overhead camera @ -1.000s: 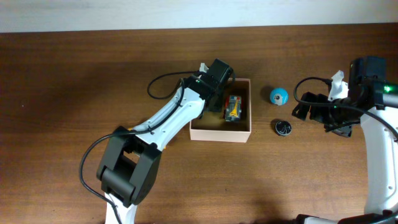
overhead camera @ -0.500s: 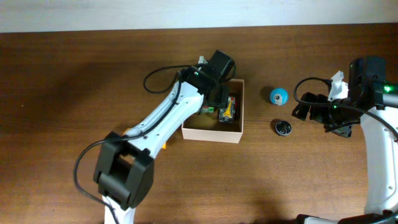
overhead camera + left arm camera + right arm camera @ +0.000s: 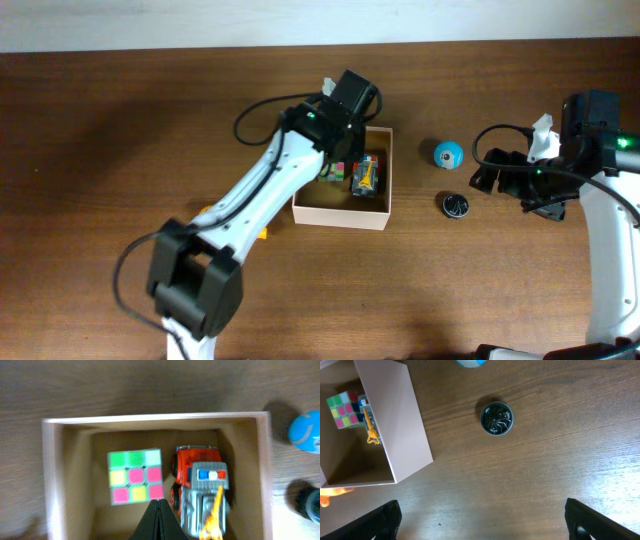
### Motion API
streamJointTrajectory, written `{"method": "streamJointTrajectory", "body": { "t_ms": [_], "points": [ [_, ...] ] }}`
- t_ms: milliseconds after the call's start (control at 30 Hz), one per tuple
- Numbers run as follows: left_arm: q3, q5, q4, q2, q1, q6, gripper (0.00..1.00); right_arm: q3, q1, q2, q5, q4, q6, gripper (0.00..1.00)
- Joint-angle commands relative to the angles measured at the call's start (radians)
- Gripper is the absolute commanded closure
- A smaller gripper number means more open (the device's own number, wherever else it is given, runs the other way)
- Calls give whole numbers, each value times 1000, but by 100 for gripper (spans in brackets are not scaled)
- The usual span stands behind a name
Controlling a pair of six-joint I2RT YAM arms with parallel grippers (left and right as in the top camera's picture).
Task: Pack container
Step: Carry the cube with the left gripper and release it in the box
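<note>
Left gripper (image 3: pixel 159 506) hangs over the container (image 3: pixel 340 212), near its rear wall. Its two fingers are pressed flat together with nothing between them. In the left wrist view the closed tips point down into the box interior, at the gap between the two items inside.

Right gripper (image 3: pixel 481 505) is spread wide and holds nothing. It sits over bare table (image 3: pixel 100 150), well apart from the container, on the right side of the work area.

Container position: resting on the wooden table near the centre of the overhead view, open side up, with white outer walls and a tan interior.

Container contents:
- Puzzle cube (image 3: pixel 135 476), with green, yellow and pink squares facing up, in the left part.
- Toy truck (image 3: pixel 200 491), with a red front, grey body and orange arm, just beside the cube on the right.

Items outside the container:
- Blue ball (image 3: pixel 448 153), on the table to the right of the box, not touching it.
- Black round object (image 3: pixel 496 418), near the ball and closer to the front edge.
- Small orange object (image 3: pixel 332 494), just beside the box's left front corner and partly hidden.
</note>
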Motion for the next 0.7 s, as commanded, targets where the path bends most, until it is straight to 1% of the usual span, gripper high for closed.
{"method": "streamJointTrajectory", "body": {
  "t_ms": [0,100,367,567,667],
  "points": [
    [-22,68,34,74,0,29,98,17,-4,0,-10,-1,4,1],
    [-22,113,75,105,0,62,98,17,-4,0,-10,0,4,1],
    [-22,134,77,186,1,63,98,17,-4,0,-10,0,4,1],
    [-22,43,61,186,2,60,98,17,-4,0,-10,-1,4,1],
    [-22,-3,35,186,2,27,98,17,-4,0,-10,-1,4,1]
  ]
}}
